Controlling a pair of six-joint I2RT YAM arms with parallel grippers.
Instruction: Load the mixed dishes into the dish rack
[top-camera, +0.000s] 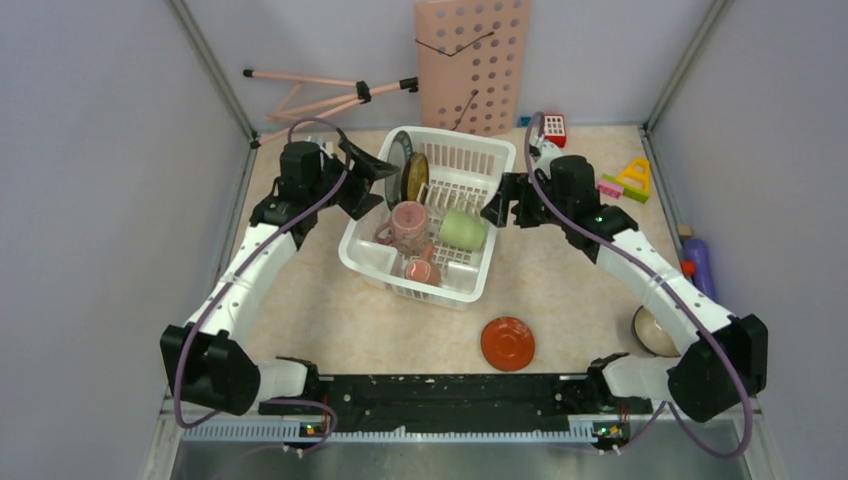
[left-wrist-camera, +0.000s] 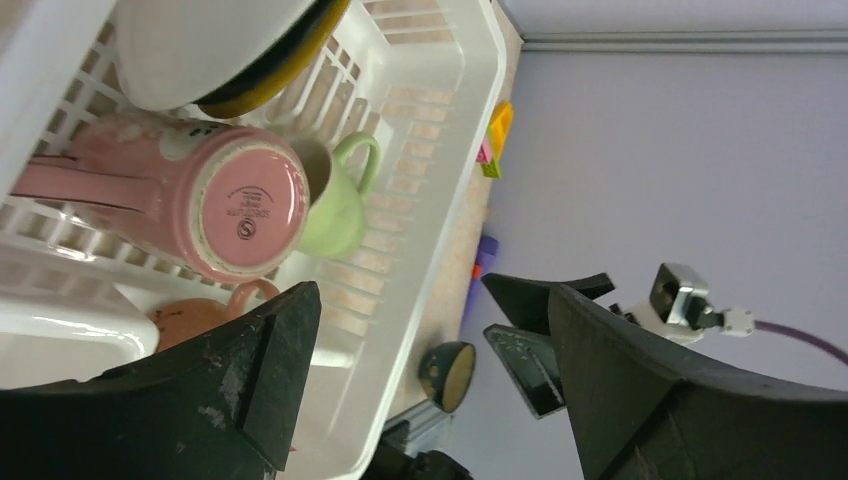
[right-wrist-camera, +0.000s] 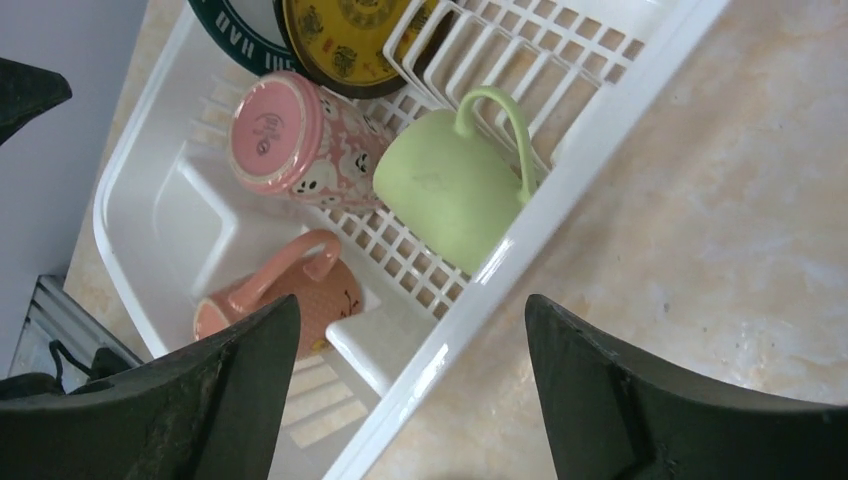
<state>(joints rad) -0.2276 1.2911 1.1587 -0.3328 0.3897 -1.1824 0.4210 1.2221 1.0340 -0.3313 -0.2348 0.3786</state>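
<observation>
The white dish rack (top-camera: 372, 262) stands mid-table. In it a dark plate (top-camera: 397, 165) and a yellow plate (top-camera: 416, 176) stand upright at the back, with a pink mug (top-camera: 408, 222), a pale-green mug (top-camera: 462, 230) and a salmon-orange mug (top-camera: 420, 270) lying in front. An orange saucer (top-camera: 507, 343) lies on the table in front of the rack. A bluish bowl (top-camera: 655, 332) sits by the right arm's base. My left gripper (top-camera: 368, 185) is open and empty at the rack's left rim. My right gripper (right-wrist-camera: 410, 340) is open and empty, straddling the right rim (right-wrist-camera: 560, 190).
A pink perforated board (top-camera: 472, 60) leans on the back wall beside pink folded rods (top-camera: 320, 95). Toy blocks (top-camera: 630, 180) and a red block (top-camera: 553, 127) lie at the back right. A purple bottle (top-camera: 698, 265) lies by the right wall.
</observation>
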